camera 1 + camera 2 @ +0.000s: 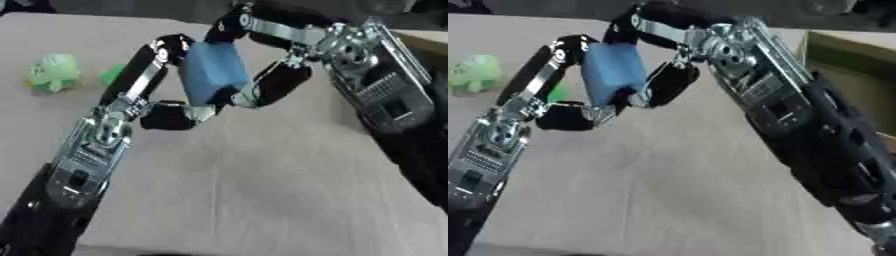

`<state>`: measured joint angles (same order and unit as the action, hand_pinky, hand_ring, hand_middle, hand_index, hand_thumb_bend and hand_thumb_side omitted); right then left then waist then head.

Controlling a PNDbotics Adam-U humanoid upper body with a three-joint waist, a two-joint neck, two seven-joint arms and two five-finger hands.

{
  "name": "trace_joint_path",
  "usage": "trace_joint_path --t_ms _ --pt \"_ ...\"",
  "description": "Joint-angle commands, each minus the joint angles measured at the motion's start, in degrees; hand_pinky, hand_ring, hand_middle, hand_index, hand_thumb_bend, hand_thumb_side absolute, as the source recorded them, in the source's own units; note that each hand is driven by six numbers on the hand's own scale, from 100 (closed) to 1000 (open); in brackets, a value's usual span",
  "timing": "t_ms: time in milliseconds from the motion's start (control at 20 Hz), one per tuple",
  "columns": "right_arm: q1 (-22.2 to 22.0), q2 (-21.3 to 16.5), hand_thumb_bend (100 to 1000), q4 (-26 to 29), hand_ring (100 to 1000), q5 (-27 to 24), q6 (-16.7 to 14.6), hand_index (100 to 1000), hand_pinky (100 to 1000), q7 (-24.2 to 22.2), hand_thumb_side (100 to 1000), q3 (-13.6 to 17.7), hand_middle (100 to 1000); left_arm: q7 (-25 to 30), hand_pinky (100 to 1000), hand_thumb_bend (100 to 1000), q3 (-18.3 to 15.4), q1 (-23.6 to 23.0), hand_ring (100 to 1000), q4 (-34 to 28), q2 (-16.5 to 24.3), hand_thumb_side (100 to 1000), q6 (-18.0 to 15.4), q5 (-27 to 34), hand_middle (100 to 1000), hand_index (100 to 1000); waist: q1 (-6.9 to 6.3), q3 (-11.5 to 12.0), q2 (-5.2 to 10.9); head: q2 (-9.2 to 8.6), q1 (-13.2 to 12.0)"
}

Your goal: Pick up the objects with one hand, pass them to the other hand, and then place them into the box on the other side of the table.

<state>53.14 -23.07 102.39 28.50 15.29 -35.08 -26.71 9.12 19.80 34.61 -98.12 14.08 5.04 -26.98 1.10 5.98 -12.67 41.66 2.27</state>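
A blue block point(210, 70) hangs above the middle of the table, caught between both hands. My left hand point(101, 135) rises from the lower left, one finger point(140, 75) running up the block's left side and the thumb point(171, 117) curled under its lower end. My right hand point(350, 50) reaches in from the upper right, with a finger point(262, 22) bent over the block's top and the thumb point(280, 82) against its right side. A cardboard box point(850, 57) stands at the right edge, partly hidden by the right arm.
A pale green crumpled object point(54, 72) lies at the table's far left. A smaller bright green thing point(112, 74) sits just behind my left hand's finger. The beige table point(245, 180) stretches bare toward the front.
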Motion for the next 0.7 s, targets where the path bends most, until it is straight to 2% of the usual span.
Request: trace_joint_path --t_ms 50,400,500,700 --pt "0.61 -1.83 140 1.17 776 -0.26 0.46 566 873 0.65 100 1.43 516 0.06 723 507 -1.14 0.12 741 -0.19 1.31 324 -0.22 -1.29 701 817 -0.19 -0.05 1.18 -0.14 0.51" --pt "-0.50 -3.67 127 2.32 779 -1.00 1.85 572 877 2.61 100 3.96 519 -1.38 716 510 -2.66 -2.42 736 0.36 4.17 321 0.58 -2.49 690 813 -0.40 -0.40 1.11 -0.01 2.08" --pt "-1.40 -5.06 113 3.10 785 -2.13 3.00 584 882 4.10 100 5.93 528 -2.41 714 491 -3.62 -3.72 733 0.50 5.81 313 1.29 -2.39 686 808 -0.51 -0.47 1.07 0.04 3.14" --pt "-5.08 -9.68 100 3.51 797 -4.86 6.61 600 893 9.17 100 11.93 538 -4.76 711 481 -5.93 -6.08 727 -0.78 9.29 294 2.65 -1.05 677 799 -0.70 -0.45 0.88 -0.05 5.01"
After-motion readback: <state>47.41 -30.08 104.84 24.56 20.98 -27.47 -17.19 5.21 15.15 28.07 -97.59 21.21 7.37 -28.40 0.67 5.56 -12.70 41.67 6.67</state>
